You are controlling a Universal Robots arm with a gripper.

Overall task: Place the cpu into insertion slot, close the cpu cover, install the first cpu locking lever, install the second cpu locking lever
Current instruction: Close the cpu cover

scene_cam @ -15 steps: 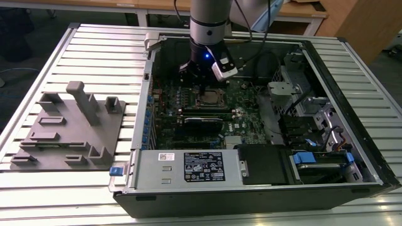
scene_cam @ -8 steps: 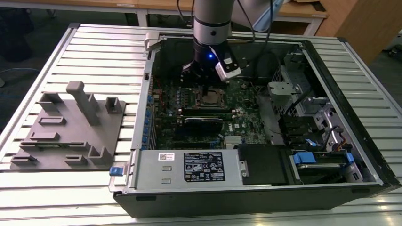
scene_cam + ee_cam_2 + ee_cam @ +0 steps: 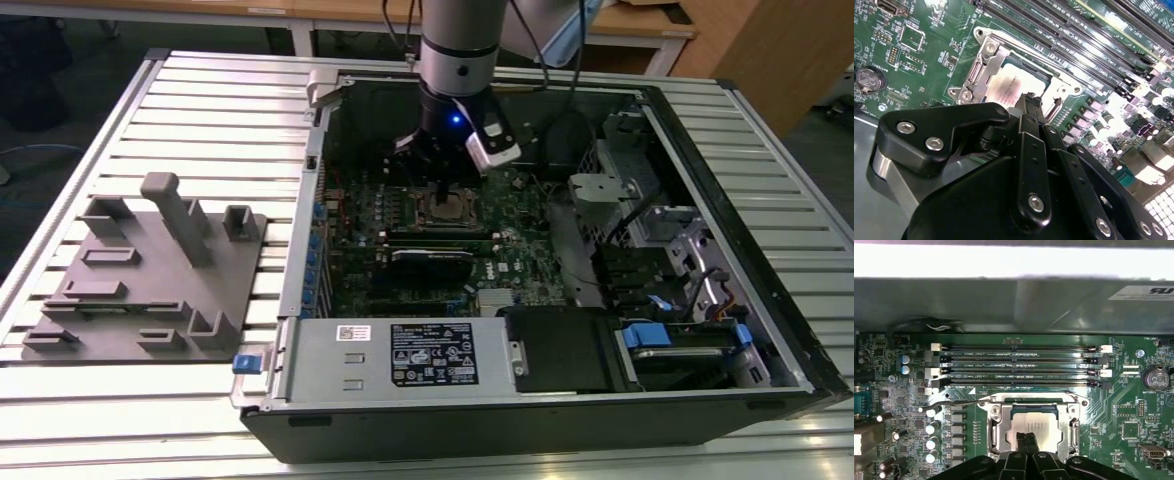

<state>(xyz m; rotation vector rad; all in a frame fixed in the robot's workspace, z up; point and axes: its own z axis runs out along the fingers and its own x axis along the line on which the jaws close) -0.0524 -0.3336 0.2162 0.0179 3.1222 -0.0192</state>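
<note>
Found gripper [image 3: 1027, 438] pinched together on nothing, tips over the cpu [image 3: 1043, 422] lying in the insertion slot [image 3: 1070, 429]. Noted long memory slots [image 3: 1019, 365] just beside, a thin metal lever [image 3: 956, 403] alongside the rim.

Lab: slatted metal bench [image 3: 200, 100], opened computer case [image 3: 534, 425], desks [image 3: 340, 10].

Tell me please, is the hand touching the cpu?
Cannot tell. In both wrist views the hand has its tip over the cpu, but the tip itself hides any contact or gap.
</note>
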